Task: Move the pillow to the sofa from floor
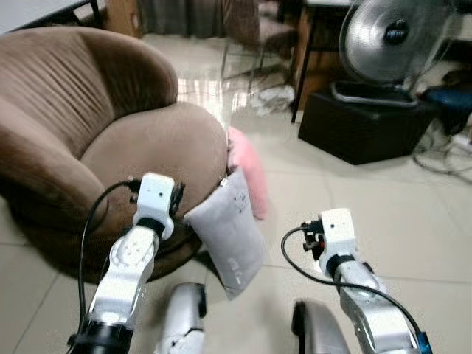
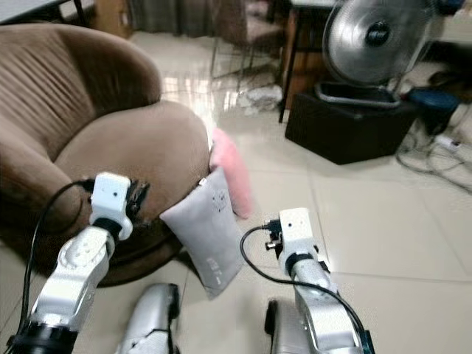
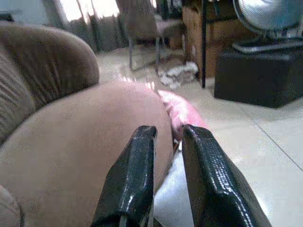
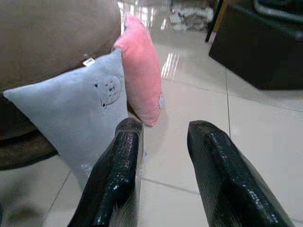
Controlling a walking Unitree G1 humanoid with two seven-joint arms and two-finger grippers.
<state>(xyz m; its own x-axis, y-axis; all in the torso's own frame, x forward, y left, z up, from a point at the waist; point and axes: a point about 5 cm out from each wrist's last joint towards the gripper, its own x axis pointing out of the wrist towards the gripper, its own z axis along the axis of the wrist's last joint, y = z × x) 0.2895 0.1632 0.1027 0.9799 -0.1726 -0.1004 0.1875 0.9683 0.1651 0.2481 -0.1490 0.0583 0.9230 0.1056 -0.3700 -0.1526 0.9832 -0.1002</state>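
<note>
Right wrist view puts the grey pillow [image 4: 78, 111] just ahead of the right gripper [image 4: 161, 130], off its near finger, leaning on the sofa [image 1: 147, 147] with one corner on the floor [image 1: 354, 199], its long axis tilted. Both grippers' fingers are parted and empty; the left gripper [image 3: 168, 135] points over the seat, so the right arm looks better placed.

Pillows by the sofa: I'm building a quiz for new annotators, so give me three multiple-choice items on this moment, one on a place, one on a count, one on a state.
1. Where is the grey pillow?
A. On the sofa seat
B. On the floor, leaning against the brown sofa
C. On the black box under the fan

2. How many pillows lie beside the sofa?
A. One
B. Two
C. Four

3. What is the right gripper doing?
A. Open, holding nothing
B. Shut on the pink pillow
C. Shut on a cable

Key: 1 B, its lower corner is on the tiles; 2 B, the grey one and the pink pillow; 3 A, a gap shows between its fingers.
</note>
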